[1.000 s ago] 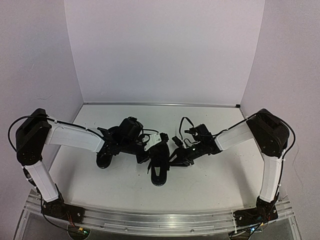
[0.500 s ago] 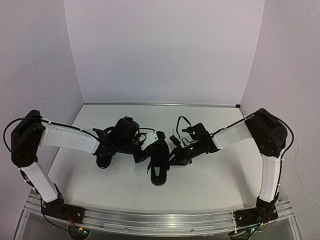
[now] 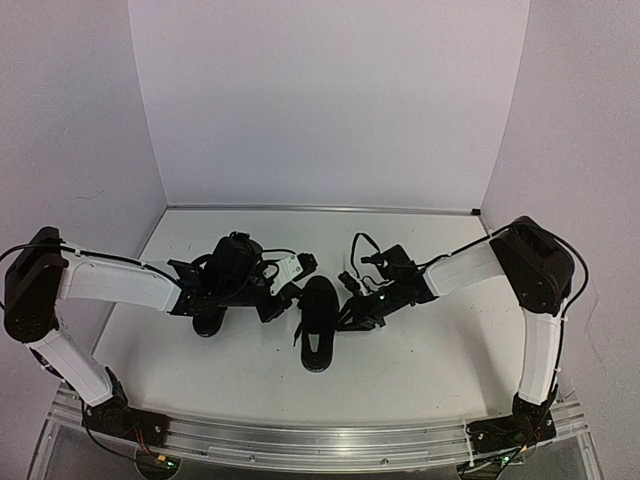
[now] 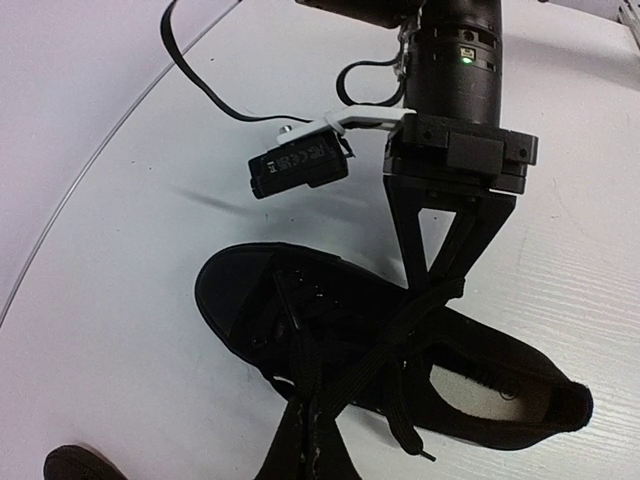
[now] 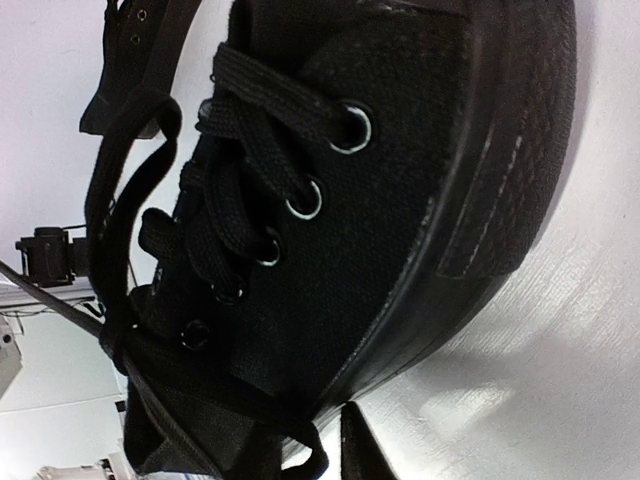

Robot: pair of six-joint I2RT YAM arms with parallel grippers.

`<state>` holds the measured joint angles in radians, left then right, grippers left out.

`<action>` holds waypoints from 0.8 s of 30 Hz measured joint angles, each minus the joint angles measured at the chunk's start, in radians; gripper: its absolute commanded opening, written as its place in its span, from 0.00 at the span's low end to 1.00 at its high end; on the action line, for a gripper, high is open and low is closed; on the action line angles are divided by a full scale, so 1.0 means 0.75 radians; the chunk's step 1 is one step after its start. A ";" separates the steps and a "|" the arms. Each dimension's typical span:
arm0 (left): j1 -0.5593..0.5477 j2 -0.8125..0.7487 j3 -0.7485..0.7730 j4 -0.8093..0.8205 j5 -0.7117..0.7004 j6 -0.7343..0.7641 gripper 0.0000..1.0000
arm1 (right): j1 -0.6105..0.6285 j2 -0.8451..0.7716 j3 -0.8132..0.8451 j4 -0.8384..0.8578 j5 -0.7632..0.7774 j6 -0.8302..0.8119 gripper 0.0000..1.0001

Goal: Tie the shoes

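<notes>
From above, one shoe lies mid-tabletop, heel nearest. The second shoe is half hidden under the left arm. Only the left wrist view shows the right end effector pinched together on a lace. The left end effector has drawn leftward off the shoe; its opening cannot be made out.

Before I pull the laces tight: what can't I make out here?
Left pincer: black on black from above; its own view shows no clear tips.
Right pincer: tips buried in laces; its own view shows one fingertip only.
Second shoe: mostly under the left arm from above.
</notes>
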<state>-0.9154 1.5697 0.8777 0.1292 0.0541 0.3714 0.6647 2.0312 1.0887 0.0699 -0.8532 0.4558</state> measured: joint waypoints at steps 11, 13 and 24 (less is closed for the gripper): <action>0.000 -0.044 -0.111 0.008 -0.005 -0.063 0.00 | 0.012 -0.095 0.017 -0.087 0.036 -0.015 0.00; 0.000 -0.044 -0.128 -0.014 -0.006 -0.077 0.00 | 0.013 -0.104 0.028 -0.099 0.040 -0.019 0.00; 0.004 0.037 -0.137 -0.161 0.059 -0.123 0.35 | 0.015 -0.106 0.035 -0.147 0.053 -0.035 0.00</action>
<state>-0.9124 1.5971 0.7748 0.0081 0.0986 0.2791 0.6758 1.9518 1.1152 -0.0404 -0.8138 0.4297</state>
